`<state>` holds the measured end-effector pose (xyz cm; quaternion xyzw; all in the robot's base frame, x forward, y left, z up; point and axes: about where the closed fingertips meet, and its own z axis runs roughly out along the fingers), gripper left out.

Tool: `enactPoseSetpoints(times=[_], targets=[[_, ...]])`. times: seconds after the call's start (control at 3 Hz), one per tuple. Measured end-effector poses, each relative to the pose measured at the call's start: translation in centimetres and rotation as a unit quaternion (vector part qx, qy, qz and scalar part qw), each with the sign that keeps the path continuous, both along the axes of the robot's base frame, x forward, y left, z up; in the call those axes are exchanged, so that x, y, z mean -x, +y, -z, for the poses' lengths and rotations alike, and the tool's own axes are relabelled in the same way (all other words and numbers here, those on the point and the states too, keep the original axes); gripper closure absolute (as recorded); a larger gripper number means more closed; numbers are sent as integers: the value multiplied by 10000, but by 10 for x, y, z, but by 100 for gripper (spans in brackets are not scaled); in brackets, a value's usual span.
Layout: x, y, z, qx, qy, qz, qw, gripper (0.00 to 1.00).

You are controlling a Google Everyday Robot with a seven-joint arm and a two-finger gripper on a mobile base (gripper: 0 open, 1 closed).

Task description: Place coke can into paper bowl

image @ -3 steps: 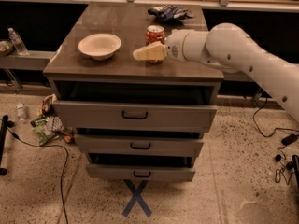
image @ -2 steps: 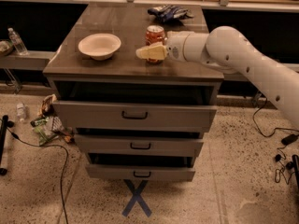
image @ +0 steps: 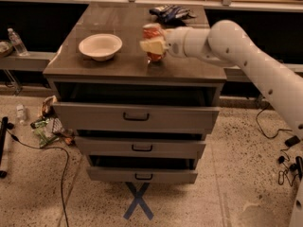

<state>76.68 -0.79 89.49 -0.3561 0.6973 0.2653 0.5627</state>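
The red coke can is tilted in my gripper's fingers at the wooden cabinet top, right of centre. My gripper comes in from the right on the white arm and sits right against the can's front, covering its middle. The off-white paper bowl sits empty on the cabinet top, about a can's height to the left of the can.
A dark blue snack bag lies at the back of the cabinet top behind the can. The cabinet's three drawers are pulled partly open below. A water bottle stands on a shelf at left; litter and cables lie on the floor.
My gripper has moved from just in front of the can onto it. The can has tipped and the bowl has stayed where it was.
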Motion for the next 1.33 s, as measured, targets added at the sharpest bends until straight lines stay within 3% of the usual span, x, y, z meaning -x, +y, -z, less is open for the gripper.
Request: enactPoseSetpoints(times=[0.33, 1.0, 1.33], targets=[[8, 26, -31, -204, -7, -335, 9992, 95], [38, 136, -101, -919, 183, -926, 9913, 100], [32, 183, -110, -1035, 150, -1020, 9893, 100]])
